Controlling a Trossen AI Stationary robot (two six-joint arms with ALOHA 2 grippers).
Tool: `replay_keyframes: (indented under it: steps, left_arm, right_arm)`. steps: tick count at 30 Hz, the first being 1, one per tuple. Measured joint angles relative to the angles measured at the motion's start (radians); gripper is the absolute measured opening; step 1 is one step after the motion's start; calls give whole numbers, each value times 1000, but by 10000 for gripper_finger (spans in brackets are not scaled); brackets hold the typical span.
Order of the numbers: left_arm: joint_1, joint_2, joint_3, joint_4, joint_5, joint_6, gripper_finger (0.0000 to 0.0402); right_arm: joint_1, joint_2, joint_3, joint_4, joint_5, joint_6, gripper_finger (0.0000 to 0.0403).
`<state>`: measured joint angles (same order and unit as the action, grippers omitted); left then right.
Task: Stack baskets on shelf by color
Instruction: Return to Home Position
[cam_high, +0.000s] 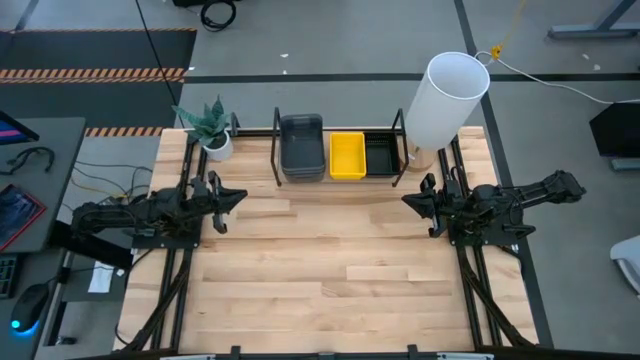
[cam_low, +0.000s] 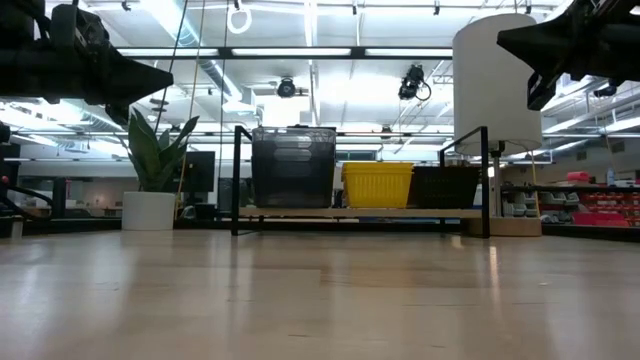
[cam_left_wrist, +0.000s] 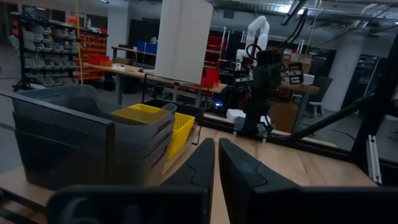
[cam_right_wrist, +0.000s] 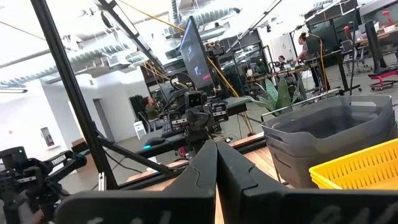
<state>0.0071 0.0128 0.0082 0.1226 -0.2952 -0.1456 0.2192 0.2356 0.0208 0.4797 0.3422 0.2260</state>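
On the black rod shelf at the table's far edge stand three stacks side by side: smoky grey baskets on the left, yellow baskets in the middle, black baskets on the right. The same stacks show in the low view: grey, yellow, black. My left gripper hovers shut above the table's left side, touching nothing. My right gripper hovers shut above the right side, also touching nothing. Each wrist view shows shut fingers.
A tall white cylinder stands at the shelf's right end. A potted plant sits at the far left corner. The wooden tabletop stretches between the arms and toward the near edge. People sit at desks far off in the right wrist view.
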Motion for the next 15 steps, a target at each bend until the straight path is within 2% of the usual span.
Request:
replay_keyframes:
  steps: [15]
  left_arm:
    - [0,0,0,0,0,0,33]
  right_arm:
    - [0,0,0,0,0,0,5]
